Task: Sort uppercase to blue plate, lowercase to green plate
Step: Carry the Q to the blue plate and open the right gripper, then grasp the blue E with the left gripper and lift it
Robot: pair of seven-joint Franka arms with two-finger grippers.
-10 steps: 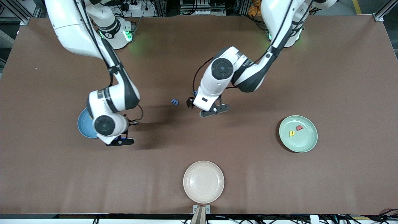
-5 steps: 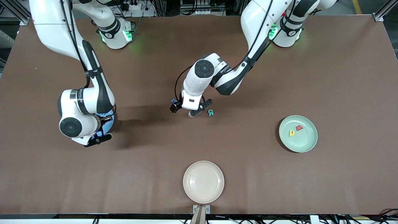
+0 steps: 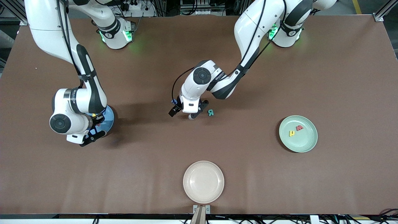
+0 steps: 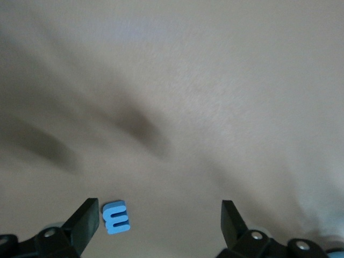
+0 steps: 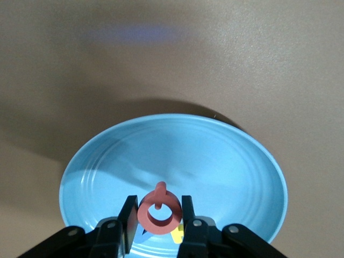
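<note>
A wide brown cloth-covered surface (image 3: pixel 279 186) fills the front view, with both arm bases along its top edge.

The right gripper (image 5: pixel 157 223) hangs over the round shallow blue plate (image 5: pixel 215 161), which lies toward the right arm's end of the surface. Its fingers (image 5: pixel 128 217) pinch a red foam ring-shaped letter Q (image 5: pixel 158 212) between them, held upright above the plate's floor. Under it a yellow foam piece (image 5: pixel 179 232) and a bit of blue foam (image 5: pixel 142 235) show on the plate; which letters they are I cannot tell, as the gripper hides most of them.

The left gripper (image 4: pixel 159 221) is low over the middle of the surface, its fingers (image 4: pixel 86 221) spread wide and holding nothing. A small blue foam lowercase m (image 4: pixel 116 217) lies flat on the surface just inside one finger, seemingly not touching it. In the front view that letter is partly hidden by the left gripper. A small green foam capital R (image 3: pixel 211 112) lies on the surface just beside this gripper, toward the left arm's end.

The round pale mint-green plate (image 3: pixel 306 143) sits toward the left arm's end and carries a yellow foam lowercase letter (image 3: pixel 291 133) and a red foam lowercase w (image 3: pixel 299 128), side by side. A round beige plate (image 3: pixel 203 182) lies nearest the front camera.
</note>
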